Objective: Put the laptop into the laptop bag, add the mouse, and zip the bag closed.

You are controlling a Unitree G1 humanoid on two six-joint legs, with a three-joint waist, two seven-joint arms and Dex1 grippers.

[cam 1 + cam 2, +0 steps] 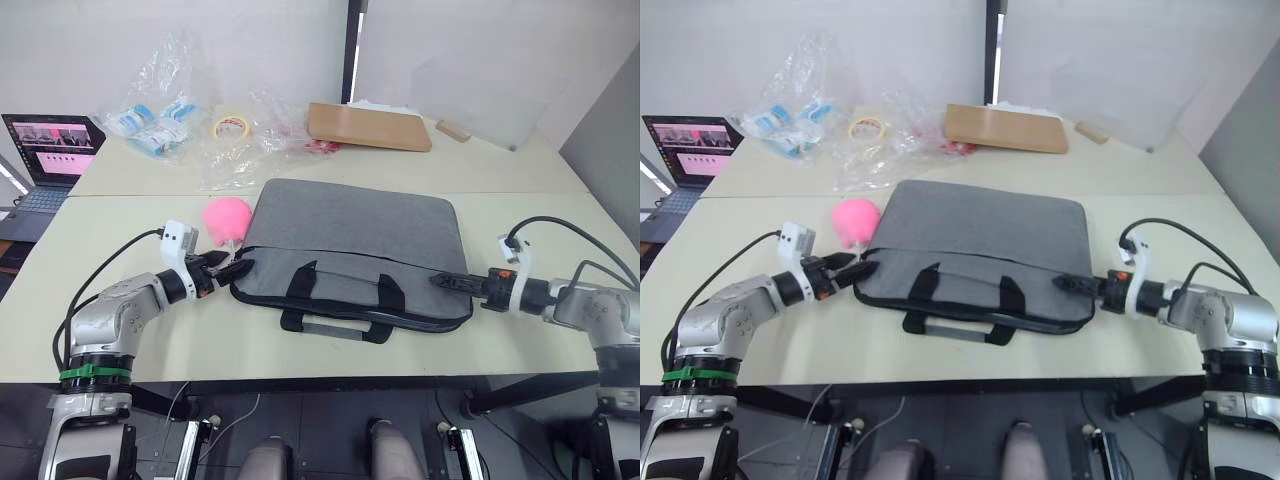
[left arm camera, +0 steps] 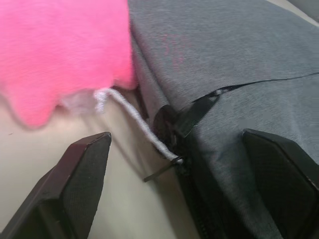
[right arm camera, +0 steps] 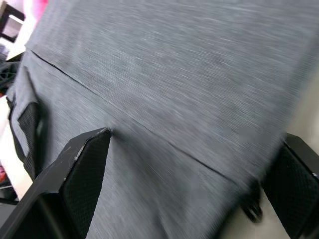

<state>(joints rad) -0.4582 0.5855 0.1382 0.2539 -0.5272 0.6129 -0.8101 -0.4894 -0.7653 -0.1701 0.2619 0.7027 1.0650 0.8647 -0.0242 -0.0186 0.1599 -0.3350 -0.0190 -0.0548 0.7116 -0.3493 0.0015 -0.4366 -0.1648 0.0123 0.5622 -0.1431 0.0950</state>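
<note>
Left gripper (image 1: pixel 228 268) fingers spread wide, nothing held, poised at the left corner of the laptop bag (image 1: pixel 350 240); the zip pull (image 2: pixel 172 160) with its white cord (image 2: pixel 130 117) sits between the fingers, just ahead. Pink fuzzy object (image 1: pixel 227 217) just beyond that gripper, touching the bag's edge. Right gripper (image 1: pixel 445 283) also open and empty, its fingers straddling the bag's right corner, about to grip it. Bag lies flat on the table (image 1: pixel 520 335) between both grippers, handles toward the robot. Laptop and mouse can't be told, probably inside. Step looks like straightening the bag. Next: close both grippers on the bag's corners, shift and straighten the bag toward the robot, then let go.
</note>
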